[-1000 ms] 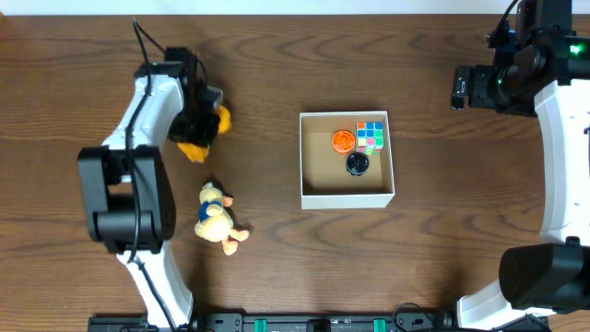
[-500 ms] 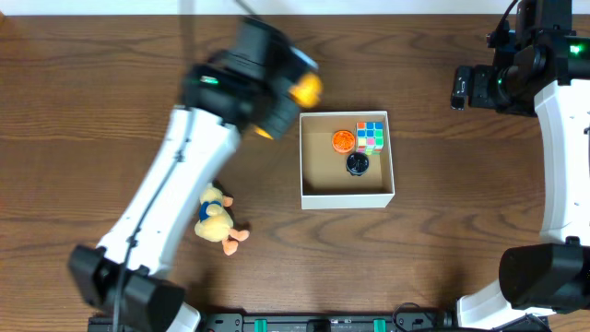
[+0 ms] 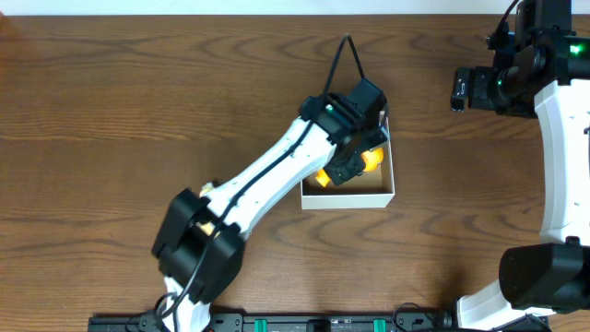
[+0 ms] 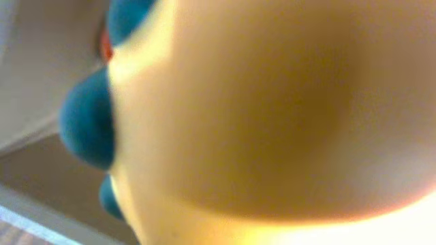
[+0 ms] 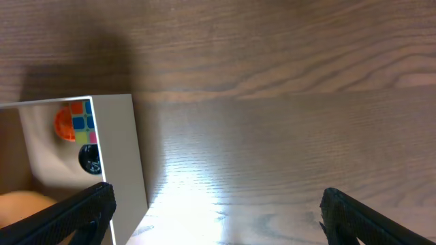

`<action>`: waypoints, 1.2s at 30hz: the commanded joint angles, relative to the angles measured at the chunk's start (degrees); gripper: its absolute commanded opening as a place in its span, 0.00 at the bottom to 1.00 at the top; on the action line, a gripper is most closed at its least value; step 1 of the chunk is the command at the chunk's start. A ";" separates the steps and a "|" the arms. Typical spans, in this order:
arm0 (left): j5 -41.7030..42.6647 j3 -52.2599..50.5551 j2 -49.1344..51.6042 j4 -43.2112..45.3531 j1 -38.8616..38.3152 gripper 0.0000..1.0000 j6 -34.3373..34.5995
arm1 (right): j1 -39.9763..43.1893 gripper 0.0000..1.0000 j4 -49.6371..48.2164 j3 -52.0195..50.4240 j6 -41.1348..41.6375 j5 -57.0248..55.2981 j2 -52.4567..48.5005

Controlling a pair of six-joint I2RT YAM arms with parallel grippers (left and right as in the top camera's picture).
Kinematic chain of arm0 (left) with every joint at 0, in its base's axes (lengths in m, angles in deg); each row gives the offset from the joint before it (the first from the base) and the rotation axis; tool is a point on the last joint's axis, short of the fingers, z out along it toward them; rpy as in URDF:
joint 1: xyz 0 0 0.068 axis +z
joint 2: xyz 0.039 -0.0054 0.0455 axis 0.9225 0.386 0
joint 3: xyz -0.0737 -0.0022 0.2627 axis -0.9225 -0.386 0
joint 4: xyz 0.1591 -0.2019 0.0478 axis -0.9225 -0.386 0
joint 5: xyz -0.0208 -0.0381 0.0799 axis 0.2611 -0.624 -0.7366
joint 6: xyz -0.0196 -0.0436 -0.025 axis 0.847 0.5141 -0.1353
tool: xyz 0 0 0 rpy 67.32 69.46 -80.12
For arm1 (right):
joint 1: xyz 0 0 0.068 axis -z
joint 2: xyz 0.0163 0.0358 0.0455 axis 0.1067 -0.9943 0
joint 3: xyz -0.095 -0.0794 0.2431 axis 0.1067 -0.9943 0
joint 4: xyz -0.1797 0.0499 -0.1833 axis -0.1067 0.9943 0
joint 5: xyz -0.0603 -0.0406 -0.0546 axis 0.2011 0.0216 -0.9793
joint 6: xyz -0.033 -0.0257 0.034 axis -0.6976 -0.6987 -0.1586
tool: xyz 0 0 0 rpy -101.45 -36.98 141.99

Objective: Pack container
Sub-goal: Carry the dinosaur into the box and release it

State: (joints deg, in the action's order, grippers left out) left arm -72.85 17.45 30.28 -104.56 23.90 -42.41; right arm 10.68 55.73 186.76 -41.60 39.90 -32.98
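"Where was the toy?"

"Clenched in my left end effector [image 3: 353, 164]. The yellow toy [image 4: 272, 109] filled that wrist view. I held it over the container [image 3: 347, 197], within the outline of its white walls, so a release would land it inside."

"And the container itself?"

"Mid-counter [image 3: 138, 92], with a puzzle cube [image 5: 83, 117] in its far corner."

"The other arm?"

"My right end effector [image 5: 214, 201] hung released, well apart at the far right. I'd judge that kept it clear."

table [image 3: 111, 92]: glossy wood w/ grain | container [image 3: 359, 199]: smooth white cardbd
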 commanded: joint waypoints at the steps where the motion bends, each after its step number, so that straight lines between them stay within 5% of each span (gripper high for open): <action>1: -0.07 -0.39 2.25 -0.37 0.52 0.06 0.26 | 0.31 0.99 0.13 -0.48 -0.94 0.39 -0.04; 8: -0.04 -0.39 4.52 -3.04 0.61 0.07 0.31 | 0.31 0.99 0.26 -0.48 -0.92 0.39 -0.04; 10: -0.04 -0.39 4.66 -4.04 0.61 0.24 0.31 | 0.31 0.99 0.26 -0.48 -0.92 0.39 -0.04; 13: -0.07 -0.39 4.66 -4.44 0.61 0.29 0.28 | 0.31 0.99 0.24 -0.48 -0.92 0.42 -0.04; 15: -0.07 -0.39 4.66 -4.44 0.61 0.42 0.28 | 0.31 0.99 0.24 -0.48 -0.92 0.39 -0.04; 29: -0.07 -0.39 4.66 -4.46 0.61 0.56 0.26 | 0.31 0.99 0.24 -0.48 -0.92 0.39 -0.04; 36: -0.09 -0.39 4.61 -4.46 0.61 0.73 0.07 | 0.31 0.99 0.24 -0.48 -0.94 0.39 -0.04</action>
State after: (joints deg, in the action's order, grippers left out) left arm -72.85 17.39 34.48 -108.56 24.18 -42.35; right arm 10.68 55.80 186.76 -41.60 39.92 -32.98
